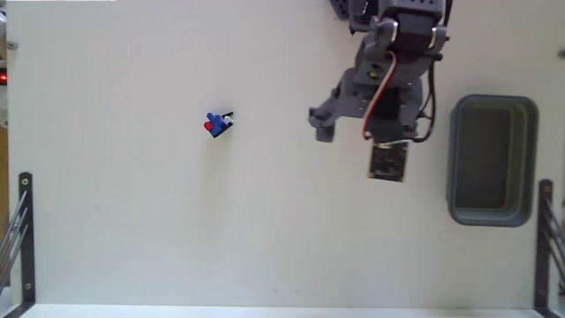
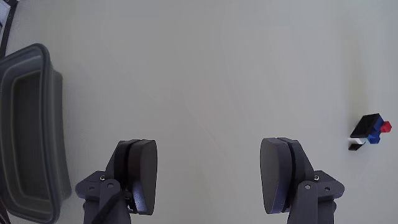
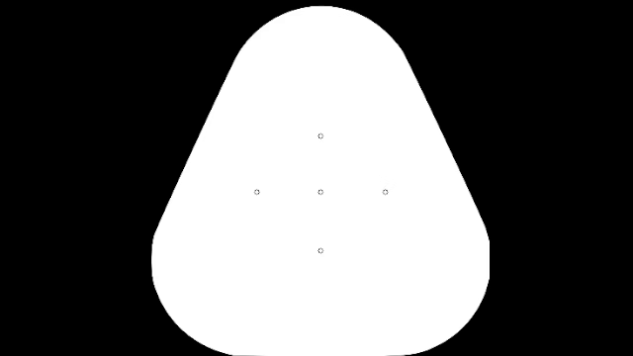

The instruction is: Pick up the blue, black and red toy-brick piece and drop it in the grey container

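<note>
Wrist view shows the hand (image 2: 208,183) spread wide with nothing between its two dark pads (image 2: 142,174), bare pale worktop (image 2: 205,74) showing through the gap. The toy-brick piece (image 2: 369,131) lies far off to the right edge of that view, well outside the line of the fingers, while the grey container (image 2: 28,130) sits at the left edge. From the fixed view the same spread is plain: the brick cluster (image 1: 217,124) rests alone on the worktop well to the left of the hand (image 1: 353,146), and the container (image 1: 493,161) stands just to the arm's right. The main risk, as I judge it, is the size of the piece: it is far smaller than the pads, so a slightly off-centre descent could nudge it aside or pinch only one corner, letting it twist out and slip. A low swing toward the piece could also scrape the worktop. Later, a carry so close to the container's raised rim could clip it. No brand, label or readable writing shows anywhere in either view.
</note>
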